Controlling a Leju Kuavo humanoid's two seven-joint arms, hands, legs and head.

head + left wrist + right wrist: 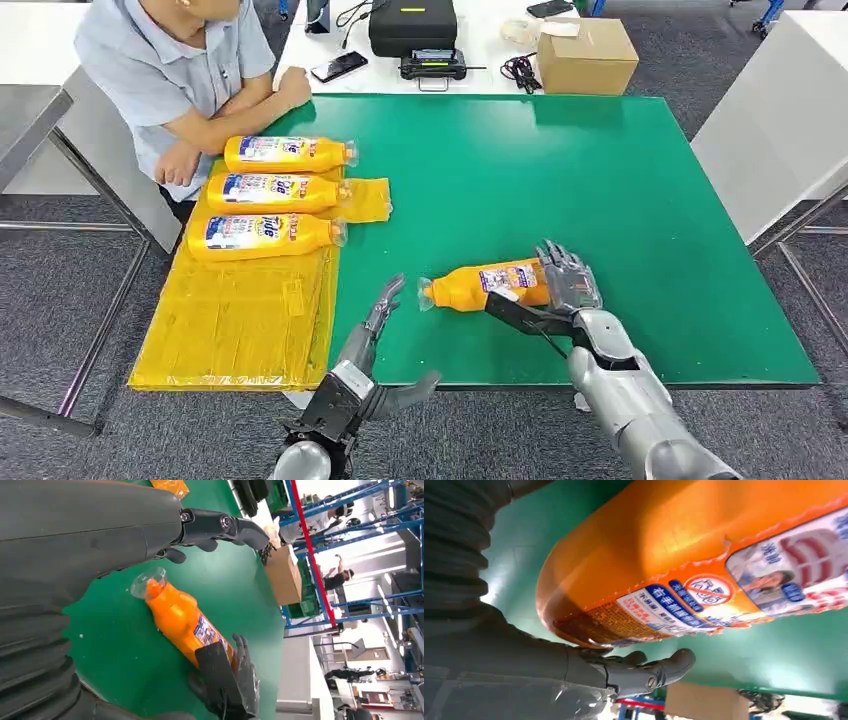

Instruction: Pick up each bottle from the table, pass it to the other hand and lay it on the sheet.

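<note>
— Left hand (372, 345) is nearest, fingers spread, holding nothing?
— Yes. Right hand (566, 282) is open at the base of the bottle (487, 285), which lies on the green table (600, 180), cap toward the left hand. Three bottles (268, 190) lie on the sheet (240, 320).

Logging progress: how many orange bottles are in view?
4. Three lie on the yellow sheet: bottles. The fourth is on the green table, at the open right hand.

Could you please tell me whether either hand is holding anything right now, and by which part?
The right hand holds nothing, open at the base end of the orange bottle; its cap points towards the left hand, which holds nothing.
</note>
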